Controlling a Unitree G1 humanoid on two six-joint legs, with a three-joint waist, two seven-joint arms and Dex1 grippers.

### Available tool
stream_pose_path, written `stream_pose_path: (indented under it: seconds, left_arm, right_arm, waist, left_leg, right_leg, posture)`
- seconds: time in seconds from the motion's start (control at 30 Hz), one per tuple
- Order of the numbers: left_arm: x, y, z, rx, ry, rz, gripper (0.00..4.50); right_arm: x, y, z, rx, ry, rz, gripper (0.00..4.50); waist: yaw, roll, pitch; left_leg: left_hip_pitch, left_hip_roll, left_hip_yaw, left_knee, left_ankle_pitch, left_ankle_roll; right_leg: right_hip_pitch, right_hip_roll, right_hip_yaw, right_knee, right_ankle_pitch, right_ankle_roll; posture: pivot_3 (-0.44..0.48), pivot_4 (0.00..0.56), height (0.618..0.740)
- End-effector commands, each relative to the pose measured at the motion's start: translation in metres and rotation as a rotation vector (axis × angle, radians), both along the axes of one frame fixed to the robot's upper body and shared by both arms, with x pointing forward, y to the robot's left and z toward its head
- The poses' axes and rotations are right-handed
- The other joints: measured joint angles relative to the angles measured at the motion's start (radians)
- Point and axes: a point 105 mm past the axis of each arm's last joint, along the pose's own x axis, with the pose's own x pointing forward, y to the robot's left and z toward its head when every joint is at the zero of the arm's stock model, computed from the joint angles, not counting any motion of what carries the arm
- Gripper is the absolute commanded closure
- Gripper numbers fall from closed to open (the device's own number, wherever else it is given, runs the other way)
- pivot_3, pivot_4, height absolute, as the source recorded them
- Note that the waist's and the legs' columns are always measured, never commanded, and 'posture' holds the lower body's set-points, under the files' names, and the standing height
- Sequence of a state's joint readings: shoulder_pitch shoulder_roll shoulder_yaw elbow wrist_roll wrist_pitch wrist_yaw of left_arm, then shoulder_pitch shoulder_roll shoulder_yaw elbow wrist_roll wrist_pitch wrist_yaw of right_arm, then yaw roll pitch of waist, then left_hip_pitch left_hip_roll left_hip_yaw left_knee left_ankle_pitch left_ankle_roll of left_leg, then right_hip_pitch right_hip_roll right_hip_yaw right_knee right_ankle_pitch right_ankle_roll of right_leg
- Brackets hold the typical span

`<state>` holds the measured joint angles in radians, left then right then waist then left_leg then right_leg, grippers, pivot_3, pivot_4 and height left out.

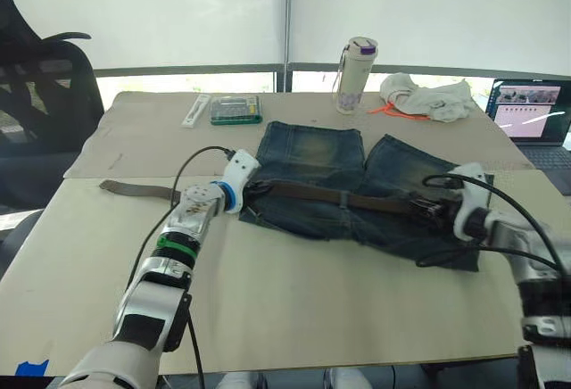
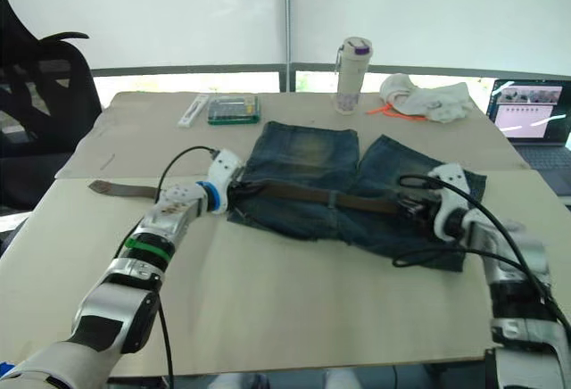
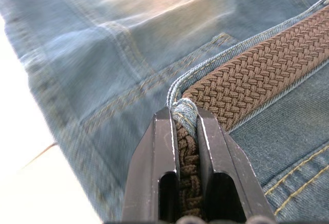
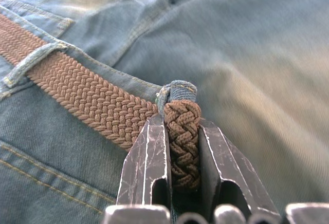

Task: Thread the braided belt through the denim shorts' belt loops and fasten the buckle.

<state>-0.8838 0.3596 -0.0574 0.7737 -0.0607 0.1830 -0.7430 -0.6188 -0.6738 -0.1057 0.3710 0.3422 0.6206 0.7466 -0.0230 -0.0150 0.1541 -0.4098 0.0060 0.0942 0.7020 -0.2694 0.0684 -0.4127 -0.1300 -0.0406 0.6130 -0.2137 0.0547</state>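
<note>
Fingers (image 3: pixel 162 147) of your left gripper (image 3: pixel 184 124) and right gripper (image 4: pixel 181 126) both clamp braided belt (image 1: pixel 357 200) at denim shorts' (image 1: pixel 312 153) opposite waistband ends.

I face two beige tables (image 1: pixel 294 291) pushed together. White blinds (image 1: pixel 178 14) cover the windows, with daylight showing in a strip beneath them. A black office chair (image 1: pixel 40 112) stands at my left, an open laptop (image 1: pixel 535 121) at my right.

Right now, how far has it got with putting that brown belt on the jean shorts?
Mostly threaded: the brown braided belt lies along the blue denim shorts' waistband under a belt loop. Both the left gripper and right gripper pinch it at the shorts' edges. A loose tail trails left; fastening remains.
</note>
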Motion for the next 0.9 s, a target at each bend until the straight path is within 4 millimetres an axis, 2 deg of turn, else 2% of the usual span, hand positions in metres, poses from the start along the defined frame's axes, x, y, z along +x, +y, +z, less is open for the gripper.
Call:
stream_pose_path:
  seconds: [0.03, 0.17, 0.27, 0.37, 0.43, 0.5, 0.57, 0.7, 0.8, 0.9]
  left_arm:
    - [-0.001, 0.031, 0.014, -0.004, -0.05, 0.086, 4.5]
    - [-0.006, 0.04, 0.019, -0.035, -0.089, 0.113, 4.5]
    - [-0.011, 0.033, 0.043, -0.086, -0.262, 0.086, 4.5]
    - [-0.016, 0.025, 0.071, -0.136, -0.43, 0.068, 4.5]
    - [-0.021, 0.02, 0.076, -0.106, -0.483, 0.016, 4.5]
    - [-0.029, 0.016, 0.078, -0.028, -0.559, -0.065, 4.5]
    - [-0.036, 0.014, 0.076, 0.017, -0.61, -0.134, 4.5]
    - [-0.047, 0.014, 0.072, 0.108, -0.703, -0.232, 4.5]
    - [-0.056, 0.01, 0.067, 0.139, -0.746, -0.291, 4.5]
    - [-0.077, 0.004, 0.058, 0.189, -0.808, -0.396, 4.5]
  right_arm:
    - [0.024, 0.023, 0.01, -0.088, -0.093, 0.058, 4.22]
    - [0.047, 0.04, 0.027, -0.196, -0.259, 0.086, 4.22]
    - [0.051, 0.046, 0.057, -0.233, -0.475, 0.1, 4.22]
    - [0.041, 0.034, 0.083, -0.286, -0.682, 0.081, 4.22]
    - [0.032, 0.024, 0.09, -0.324, -0.76, 0.069, 4.22]
    - [0.014, 0.018, 0.101, -0.382, -0.882, 0.108, 4.22]
    - [-0.007, 0.017, 0.104, -0.467, -0.987, 0.179, 4.22]
    - [-0.065, 0.036, 0.08, -0.726, -1.252, 0.469, 4.22]
    - [-0.101, 0.047, 0.054, -0.784, -1.379, 0.654, 4.22]
    - [-0.13, 0.047, 0.027, -0.812, -1.445, 0.793, 4.22]
  waist:
    - [-0.001, 0.0, 0.0]
    - [0.005, 0.0, 0.0]
    - [0.007, 0.0, 0.0]
    - [0.013, 0.0, 0.0]
    - [0.014, 0.0, 0.0]
    - [0.015, 0.0, 0.0]
    - [0.013, 0.0, 0.0]
    - [0.01, 0.0, 0.0]
    - [0.008, 0.0, 0.0]
    - [0.008, 0.0, 0.0]
  left_leg:
    - [-0.001, 0.0, 0.0, 0.0, 0.0, 0.0]
    - [-0.006, -0.001, 0.001, 0.001, 0.001, -0.001]
    - [-0.007, -0.001, 0.002, 0.001, 0.001, -0.002]
    - [-0.007, -0.001, 0.002, 0.001, 0.002, -0.003]
    - [-0.007, -0.001, 0.002, 0.001, 0.002, -0.003]
    - [-0.007, -0.001, 0.002, 0.001, 0.002, -0.003]
    - [-0.007, -0.001, 0.002, 0.0, 0.002, -0.003]
    - [-0.006, -0.003, 0.004, -0.001, 0.002, -0.003]
    - [-0.005, -0.002, 0.005, -0.001, 0.002, -0.003]
    - [-0.002, -0.001, 0.006, -0.001, 0.002, -0.003]
  right_leg:
    - [-0.001, 0.0, 0.0, 0.001, 0.0, 0.0]
    - [-0.008, 0.0, 0.0, 0.007, 0.0, 0.0]
    - [-0.009, 0.0, 0.0, 0.007, 0.0, 0.0]
    - [-0.009, -0.001, 0.0, 0.007, 0.0, 0.0]
    - [-0.009, -0.001, -0.001, 0.007, 0.0, 0.0]
    - [-0.008, -0.001, -0.001, 0.006, 0.0, 0.0]
    - [-0.008, -0.001, -0.002, 0.006, 0.0, 0.0]
    - [-0.008, -0.001, -0.002, 0.003, 0.0, 0.0]
    - [-0.007, -0.001, -0.001, 0.0, 0.0, 0.0]
    - [-0.005, -0.001, 0.0, 0.0, 0.0, 0.0]
  posture:
    - [0.0, 0.15, 0.737]
    - [0.0, 0.15, 0.737]
    - [0.0, 0.15, 0.737]
    - [0.0, 0.15, 0.737]
    - [0.0, 0.15, 0.737]
    - [0.0, 0.15, 0.737]
    - [0.0, 0.15, 0.737]
    - [0.0, 0.15, 0.737]
    - [0.0, 0.15, 0.737]
    - [0.0, 0.15, 0.737]
